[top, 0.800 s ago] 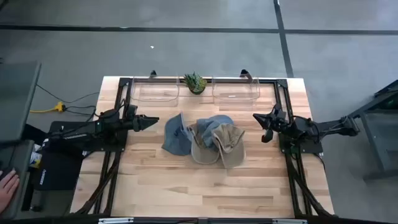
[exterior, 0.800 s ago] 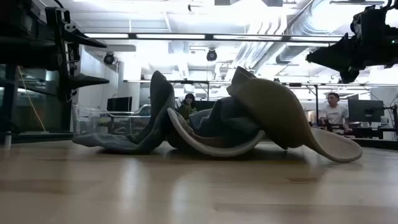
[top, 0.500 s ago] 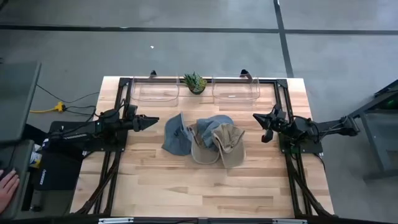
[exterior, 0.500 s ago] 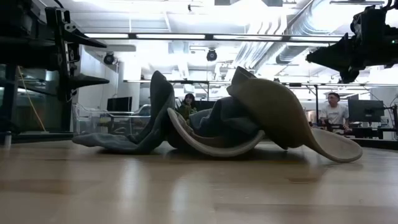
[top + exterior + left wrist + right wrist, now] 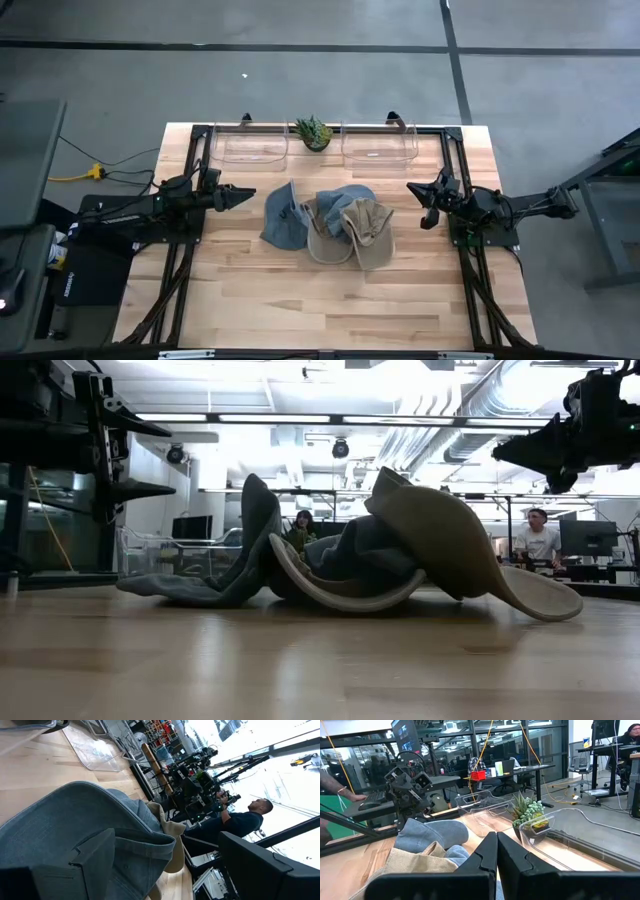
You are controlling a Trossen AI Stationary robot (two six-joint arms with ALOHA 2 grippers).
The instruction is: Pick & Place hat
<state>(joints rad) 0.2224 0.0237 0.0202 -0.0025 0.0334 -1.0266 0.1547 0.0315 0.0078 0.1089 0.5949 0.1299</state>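
Note:
Several soft hats lie in a heap at the table's middle. A blue denim hat (image 5: 283, 216) is on the left, a tan one (image 5: 368, 234) on the right, and a blue-and-tan one (image 5: 335, 208) between them. The tan hat's brim (image 5: 535, 598) rests on the wood. My left gripper (image 5: 250, 193) hovers open just left of the denim hat (image 5: 90, 815), above table height (image 5: 165, 458). My right gripper (image 5: 424, 207) is shut and hangs to the right of the heap, raised (image 5: 500, 455). Its fingers (image 5: 487, 851) point toward the hats.
Two clear plastic bins (image 5: 250, 146) (image 5: 380, 146) stand at the far edge with a small potted plant (image 5: 314, 132) between them. Bare wood (image 5: 320, 300) stretches between the heap and the near edge. People sit at desks in the room behind (image 5: 538, 540).
A person's hand beside the table's near left corner has drawn out of view. The arms and the hats have kept still.

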